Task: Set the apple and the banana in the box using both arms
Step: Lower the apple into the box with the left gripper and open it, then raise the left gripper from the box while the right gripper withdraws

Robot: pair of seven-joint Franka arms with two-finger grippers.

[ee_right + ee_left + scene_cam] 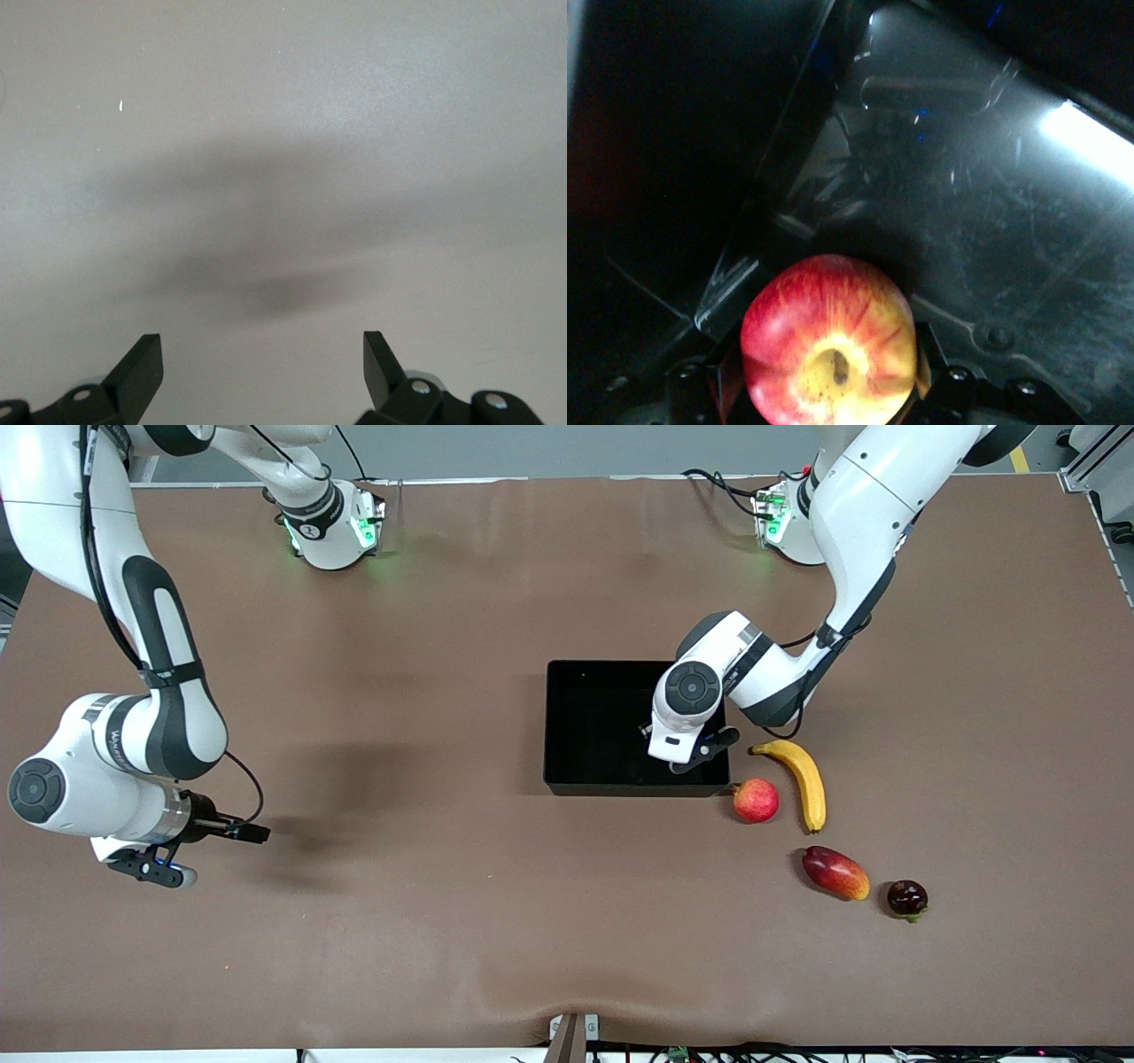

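The apple [828,345], red with pale yellow patches and a stem dimple, sits between the fingers of my left gripper [830,390], which is opening around it. That gripper [695,755] hangs over the corner of the black box [589,726] nearest the other fruits. The box's glossy floor [992,230] shows under the apple. In the front view the wrist hides the apple. The yellow banana [804,781] lies on the table beside the box, toward the left arm's end. My right gripper [155,871] is open and empty over bare table at the right arm's end [263,363].
A pink-red round fruit [756,800] lies at the box's near corner beside the banana. A red-orange mango [835,872] and a small dark fruit [907,898] lie nearer the front camera. The brown table cover [399,886] stretches between the arms.
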